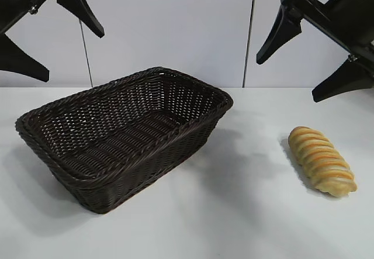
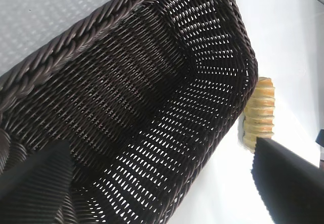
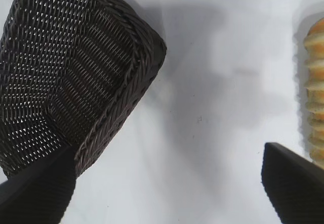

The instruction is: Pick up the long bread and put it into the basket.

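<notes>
The long bread (image 1: 322, 160), a golden-tan twisted loaf, lies on the white table at the right, apart from the basket. The dark brown wicker basket (image 1: 193, 83) sits left of centre with nothing visible inside. My left gripper (image 1: 75, 57) hangs open high above the basket's left end; its wrist view looks down into the basket (image 2: 76, 37), with the bread (image 2: 259, 114) beyond the far wall. My right gripper (image 1: 287, 80) hangs open high above the table, up behind the bread. In its wrist view the bread (image 3: 315, 97) lies at one edge, the basket (image 3: 126, 67) at the other. Both grippers hold nothing.
A white wall with vertical panel seams (image 1: 252, 31) stands behind the table. Bare white tabletop (image 1: 245, 212) stretches between the basket and the bread and along the front edge.
</notes>
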